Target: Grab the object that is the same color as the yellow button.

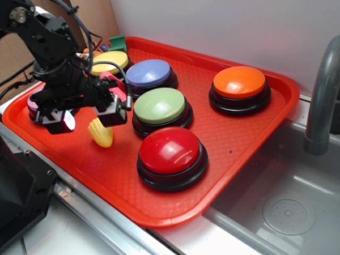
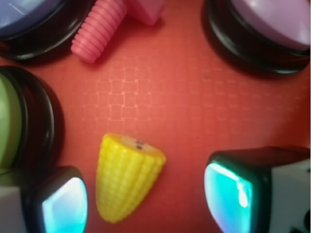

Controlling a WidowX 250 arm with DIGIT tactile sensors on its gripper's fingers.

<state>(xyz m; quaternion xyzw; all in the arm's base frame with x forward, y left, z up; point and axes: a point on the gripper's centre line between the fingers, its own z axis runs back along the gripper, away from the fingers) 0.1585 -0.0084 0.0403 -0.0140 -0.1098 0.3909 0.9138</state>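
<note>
The yellow toy corn cob (image 1: 101, 133) lies on the red tray (image 1: 255, 138), in front of the pale yellow button (image 1: 109, 62) at the tray's back left. My gripper (image 1: 87, 119) is open and hangs just above the cob. In the wrist view the cob (image 2: 127, 177) lies between the fingers, closer to the left fingertip (image 2: 63, 206) than to the right one (image 2: 233, 194), and touches neither. Its flat end points away from me. The yellow button is out of the wrist view.
A pink bolt (image 2: 95, 36) lies just beyond the cob. Around it stand a green button (image 1: 159, 106), a blue-purple button (image 1: 149, 73), a red button (image 1: 170, 150), an orange button (image 1: 239, 82) and a pink button (image 2: 277, 22). A sink with a grey faucet (image 1: 321, 101) is on the right.
</note>
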